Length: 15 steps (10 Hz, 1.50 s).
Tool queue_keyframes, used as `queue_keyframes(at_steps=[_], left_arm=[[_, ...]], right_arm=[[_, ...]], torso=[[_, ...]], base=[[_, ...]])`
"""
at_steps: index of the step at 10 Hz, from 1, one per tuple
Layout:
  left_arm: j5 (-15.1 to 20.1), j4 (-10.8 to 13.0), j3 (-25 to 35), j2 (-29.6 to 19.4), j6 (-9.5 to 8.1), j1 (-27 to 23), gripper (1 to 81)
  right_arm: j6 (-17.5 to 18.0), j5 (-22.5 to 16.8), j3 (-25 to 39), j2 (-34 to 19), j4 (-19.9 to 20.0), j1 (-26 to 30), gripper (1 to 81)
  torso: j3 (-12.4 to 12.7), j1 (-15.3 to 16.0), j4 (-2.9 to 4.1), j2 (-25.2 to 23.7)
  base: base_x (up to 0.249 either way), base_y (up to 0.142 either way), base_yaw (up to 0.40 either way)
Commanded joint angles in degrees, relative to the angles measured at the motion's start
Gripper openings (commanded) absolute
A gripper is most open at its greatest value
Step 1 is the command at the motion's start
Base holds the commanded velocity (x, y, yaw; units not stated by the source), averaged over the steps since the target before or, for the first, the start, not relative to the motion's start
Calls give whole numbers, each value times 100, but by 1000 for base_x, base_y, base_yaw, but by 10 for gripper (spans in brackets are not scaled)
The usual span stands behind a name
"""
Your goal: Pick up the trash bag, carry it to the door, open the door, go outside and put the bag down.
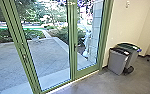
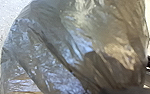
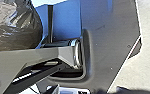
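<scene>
At the left wrist, the trash bag is seen bulging; two bins are set near green-framed glass doors. Whether either end effector is clamped cannot be told.

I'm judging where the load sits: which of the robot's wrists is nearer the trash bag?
Left. The trash bag looms close before the left wrist; the right wrist seems farther off, with just part of the bag in view.
</scene>
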Motion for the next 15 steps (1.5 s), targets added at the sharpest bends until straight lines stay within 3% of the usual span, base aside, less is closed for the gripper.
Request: queue_keyframes(at_steps=[1, 15], left_arm=[[354, 21, 5, -15, 48, -349, 10], [258, 21, 5, -15, 48, -340, 10]], right_arm=[[-29, -307, 41, 22, -50, 197, 811], [-29, -315, 15, 22, -50, 180, 811]], torso=[[0, 0, 0, 0], [0, 0, 0, 0]], base=[[160, 0, 0], [160, -62, 0]])
